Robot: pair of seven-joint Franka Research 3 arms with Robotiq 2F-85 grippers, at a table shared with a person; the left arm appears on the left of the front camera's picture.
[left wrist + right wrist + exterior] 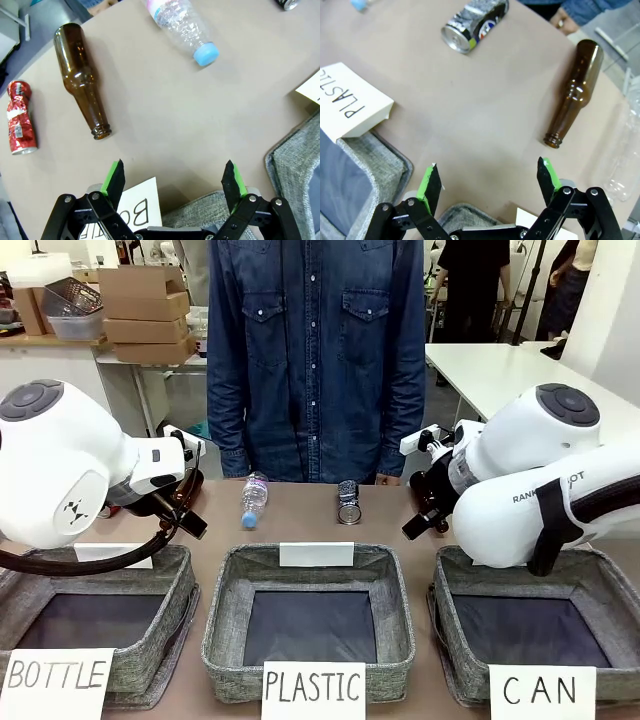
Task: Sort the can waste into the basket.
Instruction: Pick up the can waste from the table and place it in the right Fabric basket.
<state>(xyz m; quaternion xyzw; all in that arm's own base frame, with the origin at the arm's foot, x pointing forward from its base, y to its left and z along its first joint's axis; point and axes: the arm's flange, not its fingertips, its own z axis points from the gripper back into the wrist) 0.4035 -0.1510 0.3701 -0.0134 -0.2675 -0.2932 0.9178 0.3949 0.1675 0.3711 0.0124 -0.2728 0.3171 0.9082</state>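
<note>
With the right pincer [487, 172] spread and empty, the dark can [475, 25] lying well ahead of it is best straddled across its round sides, then carried back to the CAN basket [452, 640] close beneath.

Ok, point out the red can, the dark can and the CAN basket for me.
red can [21, 117], left wrist view, middle of its dented body
dark can [480, 20], right wrist view, middle of its side
CAN basket [605, 575], front view, far fabric wall

Red can [20, 118] — crumpled shiny metal; brown bottle [82, 80] glossy glass; CAN basket [600, 575] — rough grey cloth.
</note>
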